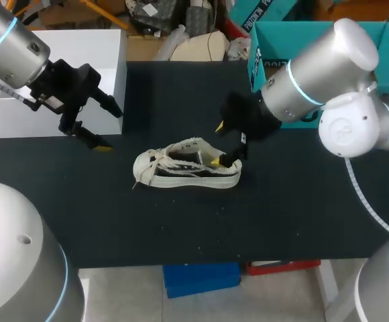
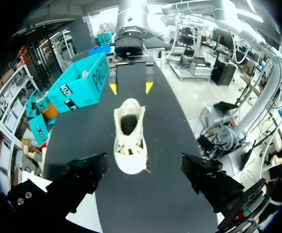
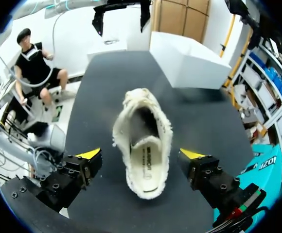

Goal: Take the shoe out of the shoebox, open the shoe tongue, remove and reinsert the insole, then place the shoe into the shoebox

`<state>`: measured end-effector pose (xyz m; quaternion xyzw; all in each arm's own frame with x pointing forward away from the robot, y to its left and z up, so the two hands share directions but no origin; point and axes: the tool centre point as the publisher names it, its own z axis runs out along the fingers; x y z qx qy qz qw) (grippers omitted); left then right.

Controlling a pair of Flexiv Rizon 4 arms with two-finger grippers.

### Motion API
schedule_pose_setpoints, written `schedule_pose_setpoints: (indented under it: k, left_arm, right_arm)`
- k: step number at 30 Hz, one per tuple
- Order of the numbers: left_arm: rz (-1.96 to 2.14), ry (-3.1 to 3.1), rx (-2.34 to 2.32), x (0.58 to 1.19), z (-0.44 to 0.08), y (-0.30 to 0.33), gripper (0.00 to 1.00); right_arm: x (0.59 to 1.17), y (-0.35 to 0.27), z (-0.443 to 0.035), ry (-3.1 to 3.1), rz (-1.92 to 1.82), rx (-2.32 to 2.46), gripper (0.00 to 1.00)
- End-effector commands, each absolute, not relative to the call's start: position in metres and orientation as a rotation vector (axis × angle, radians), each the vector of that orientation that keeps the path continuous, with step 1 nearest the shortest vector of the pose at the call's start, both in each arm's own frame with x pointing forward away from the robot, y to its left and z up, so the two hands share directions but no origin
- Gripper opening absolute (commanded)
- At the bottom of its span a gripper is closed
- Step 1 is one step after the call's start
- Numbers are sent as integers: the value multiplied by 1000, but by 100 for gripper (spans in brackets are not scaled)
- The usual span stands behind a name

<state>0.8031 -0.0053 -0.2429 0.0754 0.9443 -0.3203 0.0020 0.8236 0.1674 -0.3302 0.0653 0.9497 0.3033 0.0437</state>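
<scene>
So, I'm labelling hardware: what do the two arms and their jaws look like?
The left arm and right arm are glossy silver-grey cylinders with light-blue rings at the joints. Their jaws are black with bright yellow tips.

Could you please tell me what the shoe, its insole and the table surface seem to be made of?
The cream-and-black lace-up shoe looks like matte canvas, with a frayed, fuzzy rim round the opening. Its cream insole seems smooth foam or fabric; which is unclear. The black table top looks like dull cloth or matting, showing no glare.
</scene>
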Motion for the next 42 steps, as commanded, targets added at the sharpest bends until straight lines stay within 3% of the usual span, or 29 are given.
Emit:
schedule_pose_setpoints:
  k: [1, 19, 42]
  left_arm:
    - [-1004, 2961, 238, 803, -244, -6, 100]
    - [-1004, 2961, 238, 803, -244, -6, 100]
    - [-1004, 2961, 238, 803, -244, -6, 100]
  right_arm:
    - [827, 165, -346, 2829, 1081, 180, 100]
    - [838, 147, -400, 2777, 1220, 220, 100]
    - [842, 147, -430, 2710, 1361, 227, 100]
